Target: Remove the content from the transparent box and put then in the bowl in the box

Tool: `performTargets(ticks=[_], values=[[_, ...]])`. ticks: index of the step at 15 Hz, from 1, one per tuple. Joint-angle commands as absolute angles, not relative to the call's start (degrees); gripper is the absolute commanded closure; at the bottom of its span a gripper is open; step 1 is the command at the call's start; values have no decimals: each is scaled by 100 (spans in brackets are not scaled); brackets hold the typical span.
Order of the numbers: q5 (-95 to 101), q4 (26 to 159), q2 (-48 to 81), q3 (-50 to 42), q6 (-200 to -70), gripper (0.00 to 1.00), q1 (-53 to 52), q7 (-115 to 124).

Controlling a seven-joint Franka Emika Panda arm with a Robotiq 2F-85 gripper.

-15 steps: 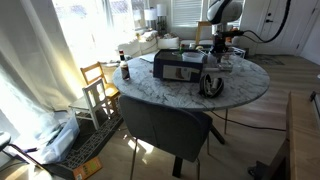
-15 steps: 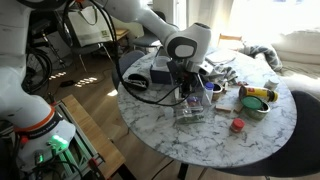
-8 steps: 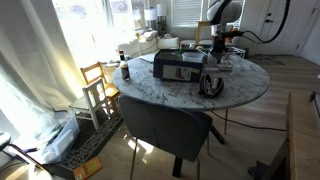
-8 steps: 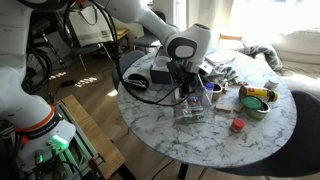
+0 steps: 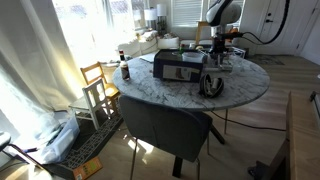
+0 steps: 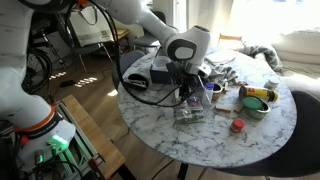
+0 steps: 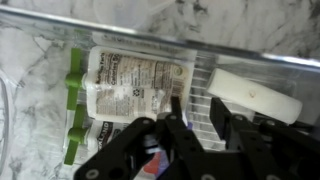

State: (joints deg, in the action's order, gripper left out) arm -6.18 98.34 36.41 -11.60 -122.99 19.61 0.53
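On the round marble table point(image 5: 150, 97), the low dark grey-blue box point(image 5: 178, 67) is the biggest item, and we judge the emptying of the transparent box point(image 6: 192, 110) to be at its picking stage, with contents lying inside and nothing lifted out. In both exterior views the Panda arm point(image 6: 160, 30) reaches down over the clear container, which sits on the table near the grey-blue box but apart from it. We can make out the bowl on top of that box from these angles. The wrist view looks straight down past the clear wall point(image 7: 150, 35) onto a printed food pouch with a green cap point(image 7: 130, 78), a second one partly hidden below it, and a white oblong item point(image 7: 255, 97) to the other side. The gripper point(image 7: 197, 120) hangs low between them, its fingers parted by a narrow gap and closed on nothing that we can see. The upper pouch lies just beside one finger point(image 7: 176, 122), the white item just beside the other. In our judgement the next move calls for centring over one item, closing on it, then lifting clear of the wall and carrying it across to the grey-blue box.
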Motion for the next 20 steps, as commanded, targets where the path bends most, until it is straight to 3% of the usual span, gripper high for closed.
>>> performTargets(ticks=[1, 7, 11, 14, 20], values=[[-588, 9728, 3703, -1169, -12013, 60, 2019, -38], [-348, 9732, 3789, -1304, -11986, 66, 1937, 77], [-212, 9704, 3877, -1353, -12065, 89, 1919, 124], [-170, 9698, 3883, -1351, -12069, 100, 1928, 132], [-231, 9861, 3460, -1286, -12035, 100, 1913, 25]])
